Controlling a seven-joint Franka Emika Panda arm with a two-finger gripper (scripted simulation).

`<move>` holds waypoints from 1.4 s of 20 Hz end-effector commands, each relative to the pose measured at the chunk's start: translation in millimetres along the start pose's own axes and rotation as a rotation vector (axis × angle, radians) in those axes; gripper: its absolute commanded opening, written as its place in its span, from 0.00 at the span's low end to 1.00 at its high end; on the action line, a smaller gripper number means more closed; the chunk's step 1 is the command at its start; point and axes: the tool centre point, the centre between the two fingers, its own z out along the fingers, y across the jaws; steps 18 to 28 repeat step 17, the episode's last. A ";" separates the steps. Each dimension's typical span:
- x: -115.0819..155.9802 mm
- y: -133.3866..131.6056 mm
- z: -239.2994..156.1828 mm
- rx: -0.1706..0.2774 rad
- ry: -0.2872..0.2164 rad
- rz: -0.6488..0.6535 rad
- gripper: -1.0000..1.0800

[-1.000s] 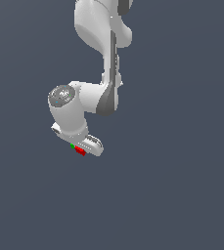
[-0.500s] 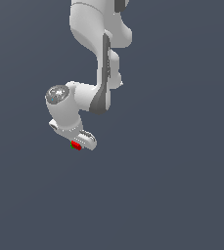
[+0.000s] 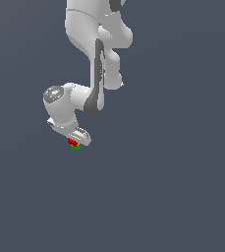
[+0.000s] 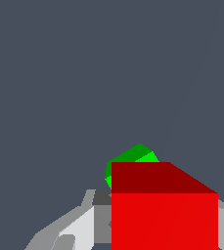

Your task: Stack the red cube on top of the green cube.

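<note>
A plain dark grey-blue surface is filling the whole scene, with no other furniture showing. The white arm is reaching down over it, and the gripper is hanging low with the red cube sitting between its fingers — the wrist view is showing grey finger parts flanking both sides of the cube, so the pincer is judged to be closed narrowly on it, parted only by the cube's width.

The green cube is lying directly beneath the pincer, just under the red cube. In the wrist view the green cube is peeking out past the far edge of the red one and appears turned relative to it. Whether the two cubes are already touching cannot be told from either view.

Procedure for the step in hand — placing:
- Centre the red cube over the green one before descending further; the visible offset suggests a small correction is needed.
- Lower slowly and vertically until contact.
- Open the fingers only slightly and evenly, so that neither side is dragging the cube off.
- Retreat straight upward.
</note>
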 end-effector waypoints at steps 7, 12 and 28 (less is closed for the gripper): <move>0.1 2.5 1.8 0.001 0.001 -0.001 0.00; 0.1 2.5 1.8 0.001 0.001 -0.001 0.96; 0.1 2.5 1.8 0.001 0.001 -0.001 0.96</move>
